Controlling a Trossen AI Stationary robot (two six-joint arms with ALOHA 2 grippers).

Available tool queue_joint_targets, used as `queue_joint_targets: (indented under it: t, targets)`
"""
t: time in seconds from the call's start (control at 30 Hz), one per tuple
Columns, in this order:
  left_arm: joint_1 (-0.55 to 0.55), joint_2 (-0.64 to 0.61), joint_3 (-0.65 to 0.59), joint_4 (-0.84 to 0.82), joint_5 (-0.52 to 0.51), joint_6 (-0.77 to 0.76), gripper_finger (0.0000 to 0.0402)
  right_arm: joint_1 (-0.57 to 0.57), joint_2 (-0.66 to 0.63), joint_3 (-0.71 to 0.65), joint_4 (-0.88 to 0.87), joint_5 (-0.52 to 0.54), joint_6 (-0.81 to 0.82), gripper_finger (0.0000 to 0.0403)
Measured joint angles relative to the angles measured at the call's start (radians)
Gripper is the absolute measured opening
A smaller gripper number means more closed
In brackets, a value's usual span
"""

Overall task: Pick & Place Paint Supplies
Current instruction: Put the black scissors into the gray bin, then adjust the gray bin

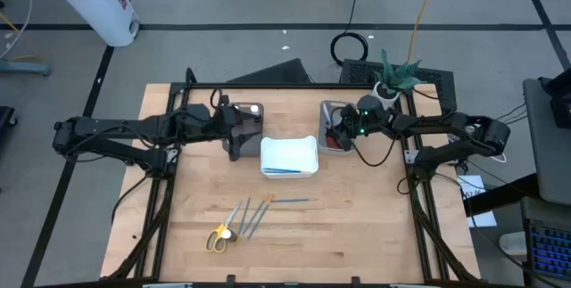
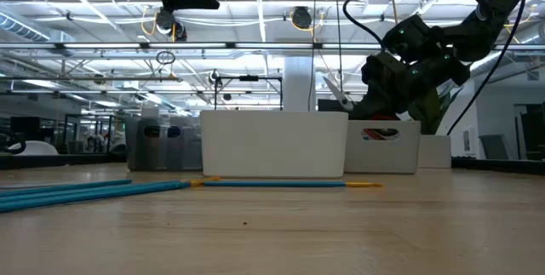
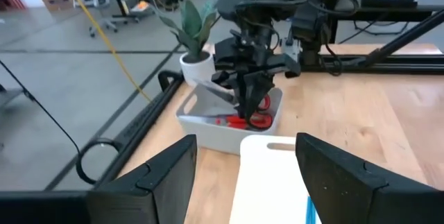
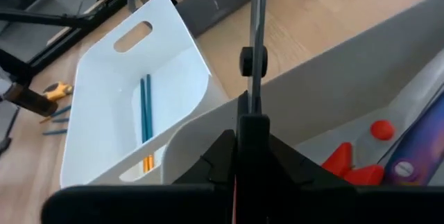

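Holding scissors [image 4: 254, 50] blades-up, clenched, the right hand [image 3: 246, 89] hangs over the grey tray [image 1: 328, 142] at 2 o'clock, seemingly to drop them beside red ones; the left hand [image 3: 246, 172] waits released.

Red scissors [image 3: 244, 121], white tray [image 4: 111, 113]

Pale butcher-block wooden tabletop [image 1: 357, 226]: smooth, matt, visible grain. White rectangular plastic tray [image 4: 125, 106] at centre: smooth, faint sheen. Grey plastic tray [image 3: 208, 123] at its 3 o'clock: matt. Silvery metal scissor blade [image 4: 257, 37]: polished. Red scissor handles [image 3: 253, 118]: glossy plastic.
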Motion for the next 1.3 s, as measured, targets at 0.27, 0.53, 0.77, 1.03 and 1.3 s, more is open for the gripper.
queue_joint_targets:
  t: [0.27,0.53,0.77,1.03,1.3]
  targets:
    - [-0.025,-0.027,0.0,-0.03,0.008,-0.018,0.0254,0.014,0.0,-0.023,-0.003,0.003,0.067,0.0072]
    - [-0.058,-0.018,-0.002,-0.072,0.008,-0.063,0.0258,0.014,-0.001,-0.058,0.011,0.088,-0.075,0.0089]
    - [-0.093,-0.016,-0.001,-0.08,0.007,-0.067,0.0262,0.014,-0.001,-0.059,0.121,0.161,-0.091,0.011]
    - [-0.099,-0.016,-0.001,-0.109,0.005,-0.066,0.0259,0.014,-0.001,-0.059,0.354,0.19,-0.104,0.0142]
    - [-0.099,-0.016,-0.001,-0.131,-0.003,-0.032,0.0266,0.014,-0.001,-0.059,0.414,0.186,-0.205,0.021]
